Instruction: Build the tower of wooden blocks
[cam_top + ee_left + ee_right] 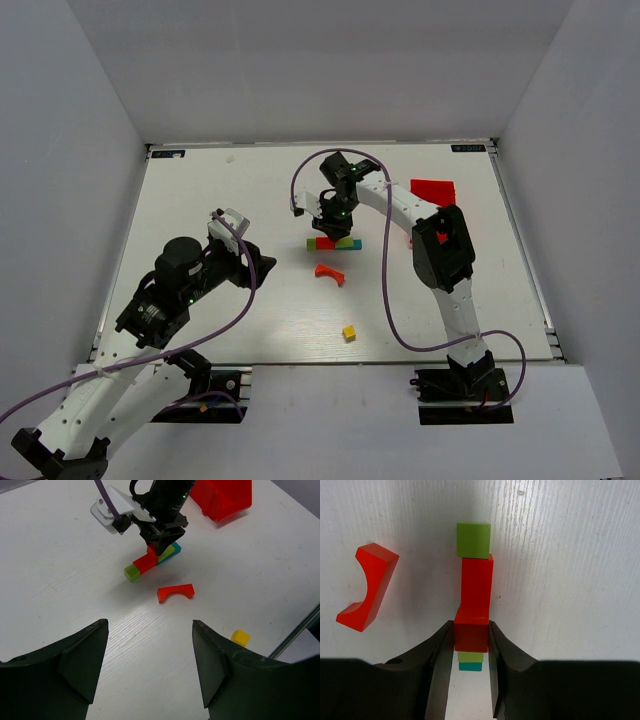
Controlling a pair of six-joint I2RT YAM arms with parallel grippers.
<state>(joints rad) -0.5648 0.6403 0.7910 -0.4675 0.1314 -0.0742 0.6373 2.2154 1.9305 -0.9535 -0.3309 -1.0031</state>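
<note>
**Desk:** Right arm?
**Operator:** My right gripper pinches a red cube above the block row, mid-way across the table.
**Desk:** Left?
**Operator:** My left gripper hangs wide and empty. A red arch and a yellow cube lie apart.

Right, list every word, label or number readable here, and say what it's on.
Nothing can be read.
Dark left sticker on the far edge of the table: too small to read.
Dark right sticker on the same edge: too small to read.
The wooden blocks and red bin: no print visible.
</note>
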